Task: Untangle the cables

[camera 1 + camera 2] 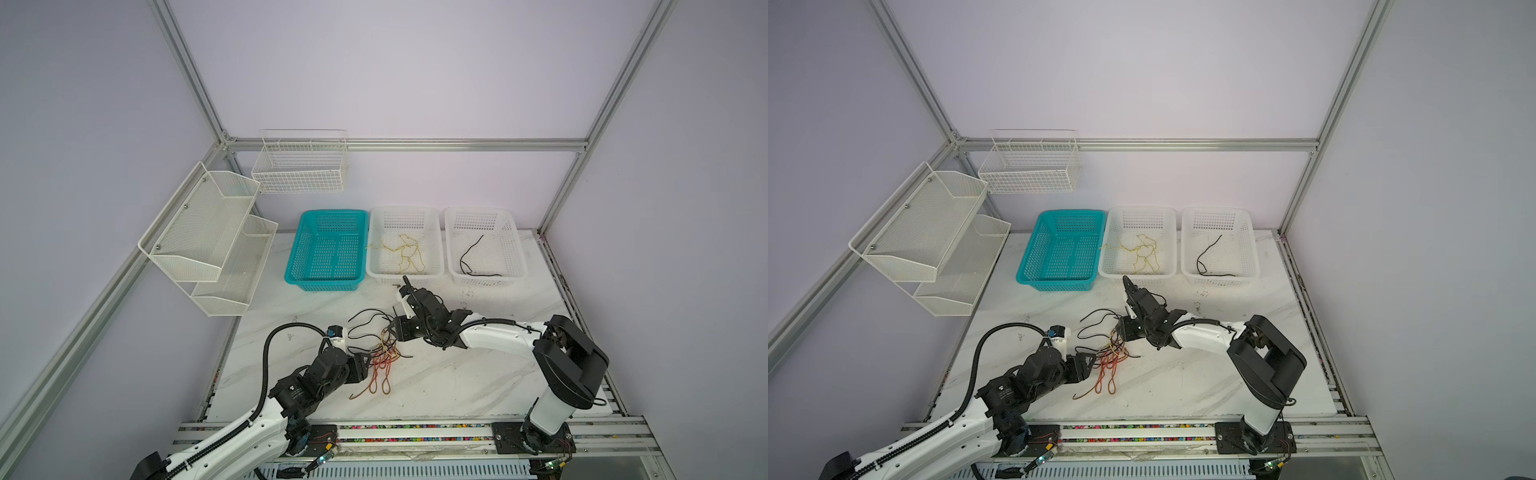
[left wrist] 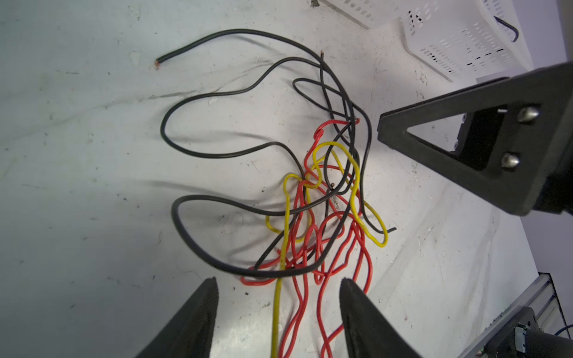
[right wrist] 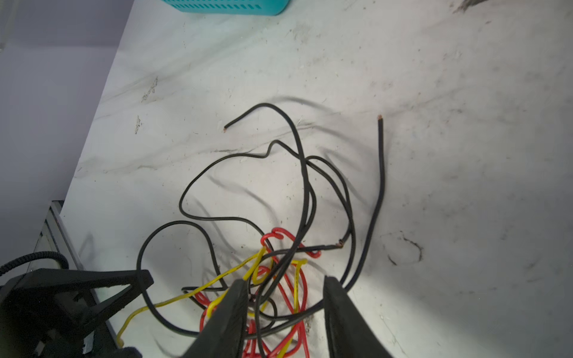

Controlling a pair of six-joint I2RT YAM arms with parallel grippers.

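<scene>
Both top views: tangled cables (image 1: 386, 353), lower centre; likely light, springy, slick; best grasped at a free black end. Left jaws, right jaws apart.

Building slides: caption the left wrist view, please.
Open left gripper at a tangle of thin black, red and yellow cables on a white marbled tabletop.

twin high overviews, wrist views close, sharing cables (image 2: 286, 214)

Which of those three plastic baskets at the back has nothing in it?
The teal basket, leftmost in the row. The middle white basket holds a yellow cable, and the right white basket holds a black cable.
</scene>
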